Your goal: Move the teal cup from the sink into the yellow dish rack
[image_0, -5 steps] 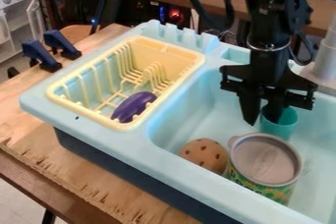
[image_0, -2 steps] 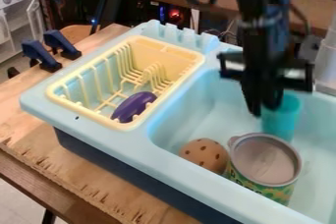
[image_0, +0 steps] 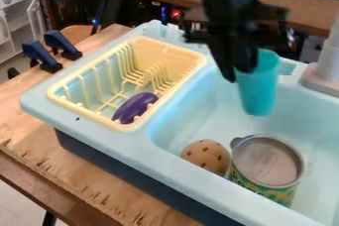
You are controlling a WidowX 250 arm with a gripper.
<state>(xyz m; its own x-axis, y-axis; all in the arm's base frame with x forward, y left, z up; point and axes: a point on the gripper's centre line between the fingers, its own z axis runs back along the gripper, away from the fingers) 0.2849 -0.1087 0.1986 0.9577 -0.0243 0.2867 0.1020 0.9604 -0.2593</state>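
Teal cup hangs near upright above the sink, its upper side pinched in nearly closed jaws. Such an off-centre hold could let it swing; squeeze firmly, move slowly, and give its base ample clearance.

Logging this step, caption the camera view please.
Gripper holding a teal cup above the sink, near a can and cookie.

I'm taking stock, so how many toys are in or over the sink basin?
3: the teal cup, held by the gripper over the basin; the spotted brown piece and, beside it, the can, both inside. Any behind the can would be hidden.
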